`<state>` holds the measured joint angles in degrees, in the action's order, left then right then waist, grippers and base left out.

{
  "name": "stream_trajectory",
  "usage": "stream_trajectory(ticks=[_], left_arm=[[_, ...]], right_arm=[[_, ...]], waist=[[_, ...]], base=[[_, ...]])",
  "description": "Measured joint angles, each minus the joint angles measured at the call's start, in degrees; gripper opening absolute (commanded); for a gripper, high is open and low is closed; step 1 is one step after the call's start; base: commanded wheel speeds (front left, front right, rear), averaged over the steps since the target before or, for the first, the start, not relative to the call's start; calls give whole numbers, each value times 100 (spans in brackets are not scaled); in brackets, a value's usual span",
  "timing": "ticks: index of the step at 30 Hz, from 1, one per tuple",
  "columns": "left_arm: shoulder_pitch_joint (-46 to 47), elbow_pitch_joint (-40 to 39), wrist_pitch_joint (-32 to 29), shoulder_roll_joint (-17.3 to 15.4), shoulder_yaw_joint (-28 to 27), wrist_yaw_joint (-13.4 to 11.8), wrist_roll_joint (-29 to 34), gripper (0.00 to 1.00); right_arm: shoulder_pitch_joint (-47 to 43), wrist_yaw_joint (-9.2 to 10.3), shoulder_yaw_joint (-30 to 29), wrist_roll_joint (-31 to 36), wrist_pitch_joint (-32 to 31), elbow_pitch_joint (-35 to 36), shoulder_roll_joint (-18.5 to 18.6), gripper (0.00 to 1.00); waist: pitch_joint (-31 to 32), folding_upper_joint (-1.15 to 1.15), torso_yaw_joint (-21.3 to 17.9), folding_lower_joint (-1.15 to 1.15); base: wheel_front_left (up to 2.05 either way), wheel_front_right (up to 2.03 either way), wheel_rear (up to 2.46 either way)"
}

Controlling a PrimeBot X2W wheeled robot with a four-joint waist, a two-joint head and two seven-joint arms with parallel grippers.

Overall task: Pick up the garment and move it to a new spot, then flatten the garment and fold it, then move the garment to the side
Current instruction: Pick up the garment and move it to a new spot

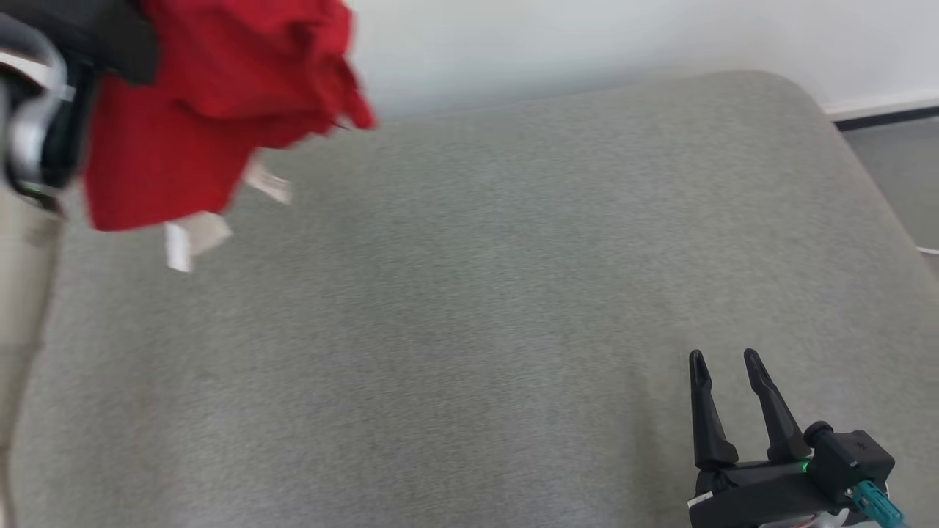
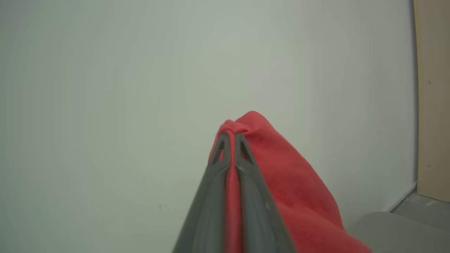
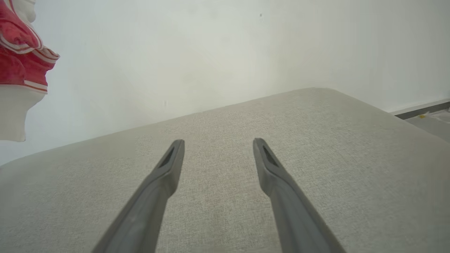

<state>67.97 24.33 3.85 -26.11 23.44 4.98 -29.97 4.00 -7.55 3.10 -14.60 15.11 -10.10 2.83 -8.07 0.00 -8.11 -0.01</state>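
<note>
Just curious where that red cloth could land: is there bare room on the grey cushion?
The cushion is bare across its middle, from the hanging garment at far left to the open right gripper at near right, and back to the wall. Crowded only at far left, where the left gripper holds the garment.

Your left gripper (image 2: 231, 136) is held high, its two fingers pressed together on a pinch of the garment (image 2: 281, 175). In the head view its dark wrist (image 1: 44, 132) sits at the upper left, above a pale forearm (image 1: 22, 293) that runs down the left edge. Your right gripper (image 1: 725, 358) hangs low at the lower right, fingers spread wide and empty, pointing forward.
</note>
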Motion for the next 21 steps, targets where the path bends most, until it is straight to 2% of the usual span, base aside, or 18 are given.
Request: stream_trajectory(ticks=[8,11,12,15,21], left_arm=[[-824,-609,-87,591,409,-204,-146,0],[-1398,-723,-24,734,559,-304,-182,0],[-1837,-724,22,800,660,-356,-227,0],[-2454,-631,137,866,803,-444,-252,0],[-3339,-198,414,1050,1124,-468,-288,0]], right_arm=[[-106,0,-18,-100,-1,33,2,100],[-107,0,-14,-143,-1,57,1,100],[-108,0,-11,-155,-1,63,2,100],[-107,0,22,-171,-1,64,1,100],[-76,0,111,-179,0,51,1,100]], waist=[[-8,0,-633,0],[-38,0,-803,0],[-69,0,-882,1],[-129,0,-941,1],[-198,0,-916,1]], base=[[0,0,0],[0,0,0],[0,0,0],[0,0,0],[0,0,0]])
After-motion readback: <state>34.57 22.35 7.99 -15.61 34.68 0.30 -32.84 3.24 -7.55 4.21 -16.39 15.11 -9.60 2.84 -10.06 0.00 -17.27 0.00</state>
